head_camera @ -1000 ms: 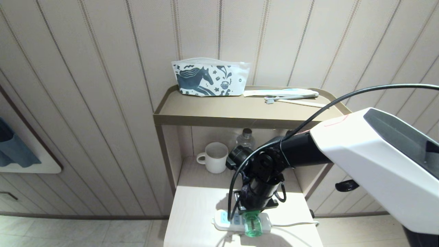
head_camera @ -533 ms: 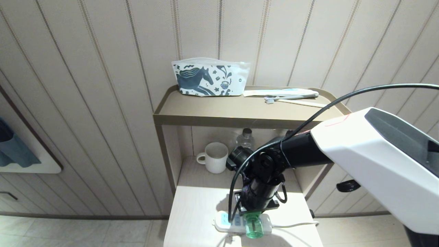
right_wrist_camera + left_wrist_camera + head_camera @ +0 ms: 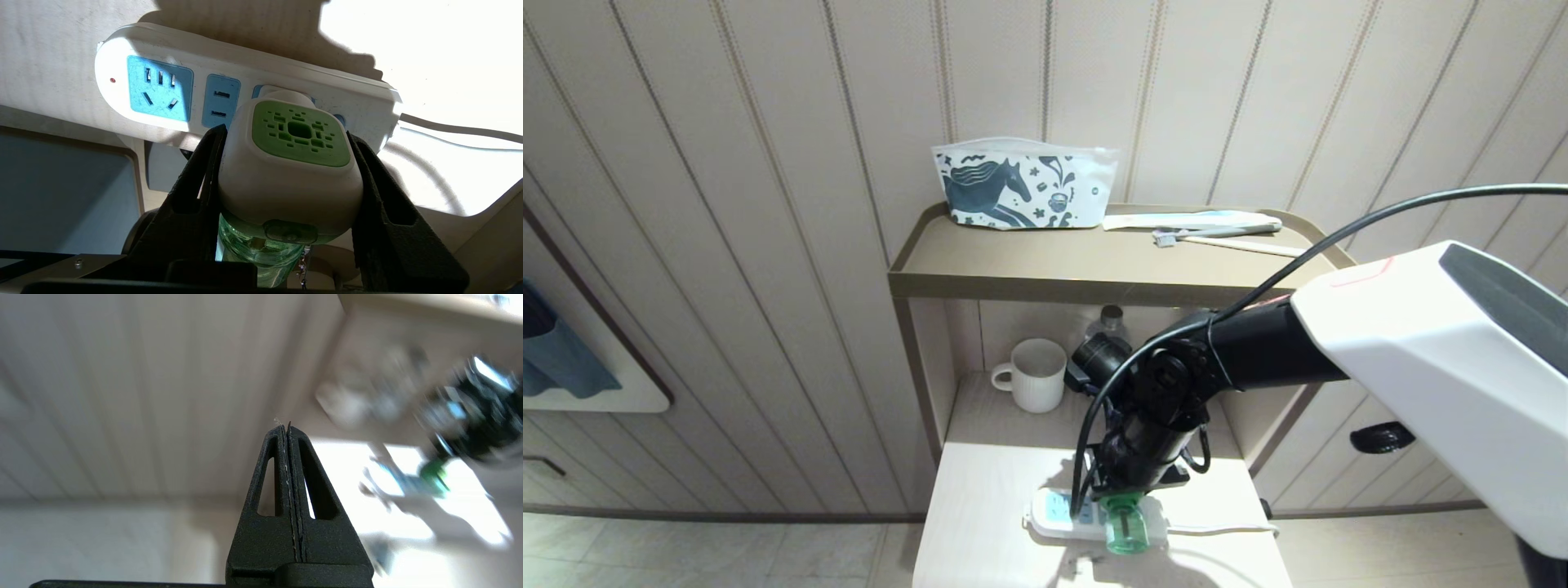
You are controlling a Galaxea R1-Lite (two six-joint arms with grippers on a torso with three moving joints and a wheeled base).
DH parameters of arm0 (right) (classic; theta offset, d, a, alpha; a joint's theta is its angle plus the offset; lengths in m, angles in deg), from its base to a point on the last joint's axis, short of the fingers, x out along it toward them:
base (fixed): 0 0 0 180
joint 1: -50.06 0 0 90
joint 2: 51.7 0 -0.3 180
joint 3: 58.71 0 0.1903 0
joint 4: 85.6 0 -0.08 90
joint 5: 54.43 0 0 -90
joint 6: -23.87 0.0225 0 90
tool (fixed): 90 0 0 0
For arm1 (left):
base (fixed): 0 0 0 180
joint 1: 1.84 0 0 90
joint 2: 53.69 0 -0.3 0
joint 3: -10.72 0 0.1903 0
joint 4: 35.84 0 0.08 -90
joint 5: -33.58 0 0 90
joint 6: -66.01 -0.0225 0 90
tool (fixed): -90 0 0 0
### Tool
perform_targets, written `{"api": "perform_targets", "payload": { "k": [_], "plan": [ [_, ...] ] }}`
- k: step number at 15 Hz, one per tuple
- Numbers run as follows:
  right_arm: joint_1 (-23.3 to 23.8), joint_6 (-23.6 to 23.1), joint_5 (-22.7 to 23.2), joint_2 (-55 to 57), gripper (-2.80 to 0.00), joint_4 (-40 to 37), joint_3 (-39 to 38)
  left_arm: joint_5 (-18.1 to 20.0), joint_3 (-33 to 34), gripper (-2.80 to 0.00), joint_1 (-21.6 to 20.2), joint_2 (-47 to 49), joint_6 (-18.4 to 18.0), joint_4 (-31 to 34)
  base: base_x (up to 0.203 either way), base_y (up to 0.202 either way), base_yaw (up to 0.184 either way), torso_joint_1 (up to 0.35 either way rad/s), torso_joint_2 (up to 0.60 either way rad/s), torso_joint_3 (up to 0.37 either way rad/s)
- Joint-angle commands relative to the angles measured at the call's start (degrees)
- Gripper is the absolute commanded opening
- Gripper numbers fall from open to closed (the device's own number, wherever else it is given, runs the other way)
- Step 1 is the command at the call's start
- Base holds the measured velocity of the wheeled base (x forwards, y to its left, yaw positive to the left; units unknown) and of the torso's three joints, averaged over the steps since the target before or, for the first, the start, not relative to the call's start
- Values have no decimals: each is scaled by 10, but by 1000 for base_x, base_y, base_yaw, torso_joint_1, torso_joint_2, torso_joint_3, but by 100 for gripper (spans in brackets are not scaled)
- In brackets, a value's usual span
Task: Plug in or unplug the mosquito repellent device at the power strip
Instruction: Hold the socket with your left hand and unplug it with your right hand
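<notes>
Head view: high, looking down at shelf unit (image 3: 1094, 269) against wall. Right wrist view: very near power strip (image 3: 245, 98). Left wrist view: farther left, facing same strip (image 3: 392, 484).

right arm (image 3: 1437, 359): white angular shell, dark inset panel | forearm black, black cable looped | tool fingers (image 3: 392, 212) matte black, triangular cutouts
</notes>
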Motion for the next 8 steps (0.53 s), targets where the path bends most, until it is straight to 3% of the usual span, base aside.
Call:
{"api": "perform_targets", "payload": {
  "k": [1, 3, 6, 8],
  "plan": [
    [-3, 0, -1, -10, -280, -1, 3, 56, -32, -280, 22, 197, 9, 14, 0, 0, 0, 0, 0, 0],
    [-10, 0, -1, -10, -280, 7, 1, 36, -35, -280, 115, 262, 13, 14, 0, 0, 0, 0, 0, 0],
    [-11, 0, -3, -25, -280, 29, -5, -75, -34, -280, 336, 445, 60, -69, 0, 0, 0, 0, 0, 0],
    [-7, 0, -3, -27, -280, 29, -8, -144, -32, -280, 430, 548, 87, -136, 0, 0, 0, 0, 0, 0]
  ]
}}
